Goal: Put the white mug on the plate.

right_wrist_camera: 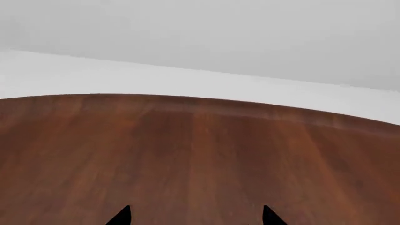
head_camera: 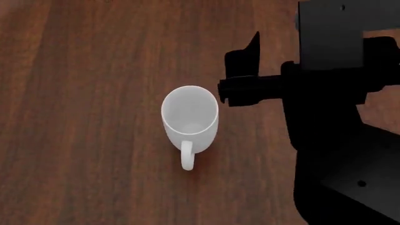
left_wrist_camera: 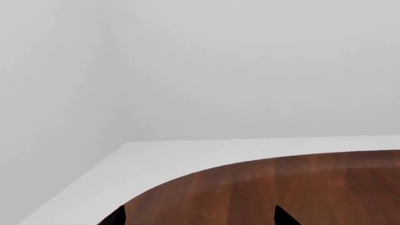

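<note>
We are at the reach-for-the-mug step: the plain white cylindrical mug (head_camera: pixel 189 119) stands upright on the dark wooden counter (head_camera: pixel 81 117), no edge in head view, and our right hand (head_camera: pixel 240 75), open and empty just beside it, must next close round it.
</note>
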Available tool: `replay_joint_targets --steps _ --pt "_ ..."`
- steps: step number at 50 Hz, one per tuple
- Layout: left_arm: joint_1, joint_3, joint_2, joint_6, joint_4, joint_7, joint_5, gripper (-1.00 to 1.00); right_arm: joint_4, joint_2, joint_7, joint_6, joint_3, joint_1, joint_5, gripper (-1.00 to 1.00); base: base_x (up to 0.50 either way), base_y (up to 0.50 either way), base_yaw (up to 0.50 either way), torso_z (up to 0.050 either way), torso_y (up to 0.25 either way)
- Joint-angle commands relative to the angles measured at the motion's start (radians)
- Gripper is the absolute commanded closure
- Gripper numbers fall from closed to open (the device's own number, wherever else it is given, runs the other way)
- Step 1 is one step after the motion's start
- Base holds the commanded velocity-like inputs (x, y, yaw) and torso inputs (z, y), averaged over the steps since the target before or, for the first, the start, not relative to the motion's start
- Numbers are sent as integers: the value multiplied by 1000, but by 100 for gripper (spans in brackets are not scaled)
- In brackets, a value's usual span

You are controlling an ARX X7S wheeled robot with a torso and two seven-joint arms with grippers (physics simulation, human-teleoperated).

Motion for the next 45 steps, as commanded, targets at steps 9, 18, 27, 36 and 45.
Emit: replay_joint_targets --steps 9,18,27,36,45 --pt "1 19 2 19 -19 -3 7 -100 218 -152 -191 -75 -216 35 -156 -100 0 0 0 0 0" --pt "5 19 1 25 -23 -3 5 -100 256 -200 -228 -104 -239 15 -154 -100 0 0 0 0 0" --pt "-21 8 -13 -28 -1 -13 -19 -100 288 -227 -245 -108 -252 -11 -138 -100 0 0 0 0 0" --pt "18 16 -3 41 -33 -7 9 -100 287 -225 -240 -103 -251 -34 -118 -100 0 0 0 0 0" --pt "11 25 -5 33 -30 -12 7 -100 298 -227 -252 -113 -253 -55 -110 -100 0 0 0 0 0"
